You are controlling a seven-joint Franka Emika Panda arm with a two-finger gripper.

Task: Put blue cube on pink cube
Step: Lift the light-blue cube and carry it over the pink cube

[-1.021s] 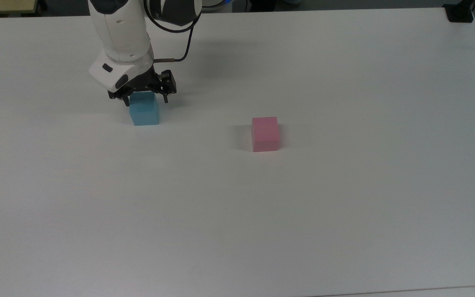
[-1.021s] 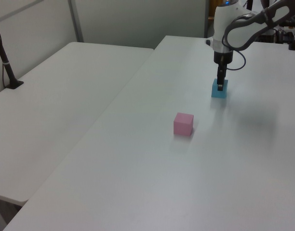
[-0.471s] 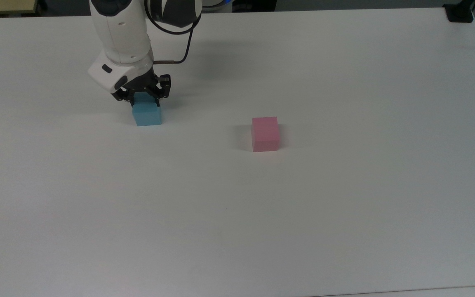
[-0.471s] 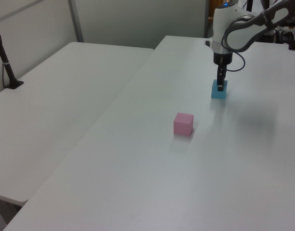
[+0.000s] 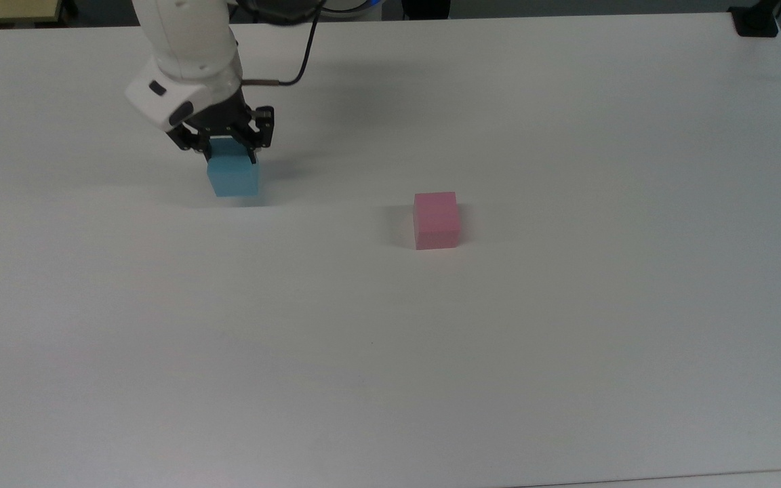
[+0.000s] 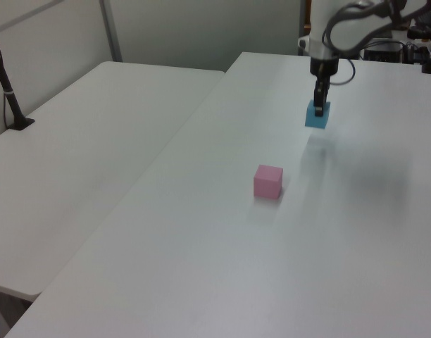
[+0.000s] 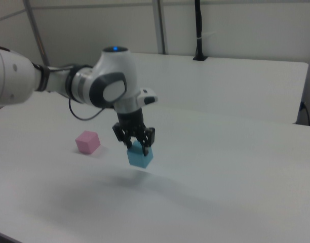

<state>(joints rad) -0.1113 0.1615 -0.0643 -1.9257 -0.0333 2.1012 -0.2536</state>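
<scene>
The blue cube (image 5: 233, 177) hangs a little above the white table (image 5: 499, 339), with its shadow under it. My gripper (image 5: 228, 150) is shut on the cube's top part, fingers on two opposite sides. In the left view the blue cube (image 6: 317, 115) hangs from the gripper (image 6: 319, 107) at the table's far end. In the right view the blue cube (image 7: 140, 156) is tilted slightly under the gripper (image 7: 135, 144). The pink cube (image 5: 436, 220) rests on the table to the top view's right of the blue one, apart from it. It also shows as the pink cube (image 6: 268, 182) and the pink cube (image 7: 87, 142).
A second white table (image 6: 82, 141) adjoins on the left view's left, with a black clamp post (image 6: 11, 105) on it. A black mount (image 5: 756, 20) sits at the top view's upper right corner. The arm's cable (image 5: 295, 68) loops behind the wrist.
The gripper closed on the blue cube and lifted it off the table, shifting slightly to the top view's left. The pink cube has not moved.
</scene>
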